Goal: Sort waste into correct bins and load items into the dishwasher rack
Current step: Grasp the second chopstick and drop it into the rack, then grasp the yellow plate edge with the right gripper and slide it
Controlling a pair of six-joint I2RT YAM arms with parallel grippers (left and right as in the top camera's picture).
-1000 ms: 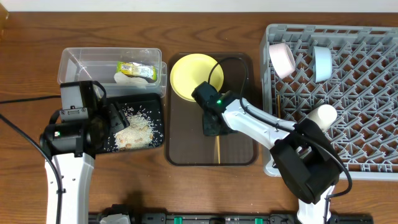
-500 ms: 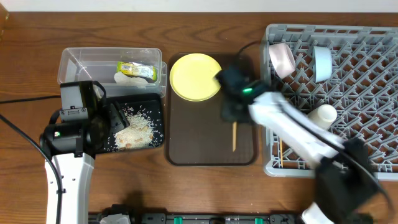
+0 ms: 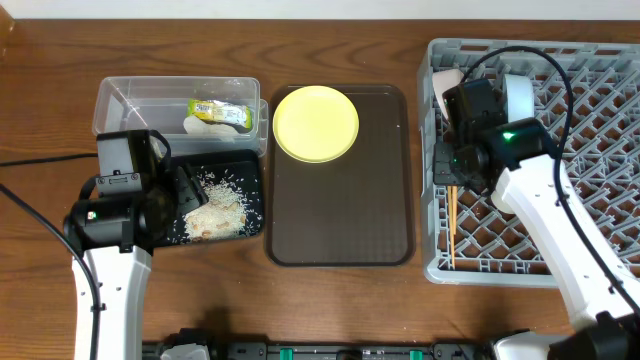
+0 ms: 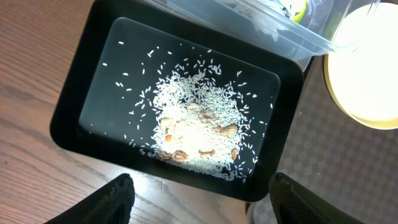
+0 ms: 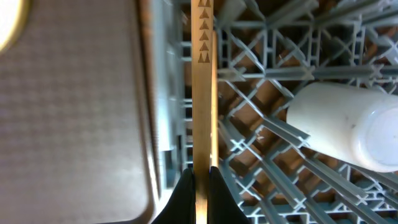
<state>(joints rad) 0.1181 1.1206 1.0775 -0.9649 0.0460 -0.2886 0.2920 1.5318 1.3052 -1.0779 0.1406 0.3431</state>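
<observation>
My right gripper (image 3: 452, 183) (image 5: 202, 186) is shut on one wooden chopstick (image 3: 451, 225) (image 5: 203, 93), which hangs over the left edge of the grey dishwasher rack (image 3: 560, 200) (image 5: 261, 56). A pale cup (image 5: 348, 127) lies in the rack just to the right of it. Two bowls (image 3: 518, 98) stand on edge at the rack's back. The yellow plate (image 3: 315, 123) sits on the brown serving tray (image 3: 340, 215). My left gripper (image 4: 199, 205) hovers open above the black tray (image 4: 68, 118) of rice scraps (image 4: 199, 121). The clear tub (image 3: 130, 100) holds the wrapper (image 3: 220, 111) and a white scrap (image 3: 198, 125).
The brown serving tray (image 5: 74, 93) lies directly left of the rack wall (image 5: 168, 93). The clear tub's rim (image 4: 261, 28) borders the black tray's far side. Bare wooden table (image 3: 330, 310) runs along the front.
My right arm has carried one chopstick from the brown tray rightward to the rack's left edge, uncovering the plate. The left arm has not moved.
</observation>
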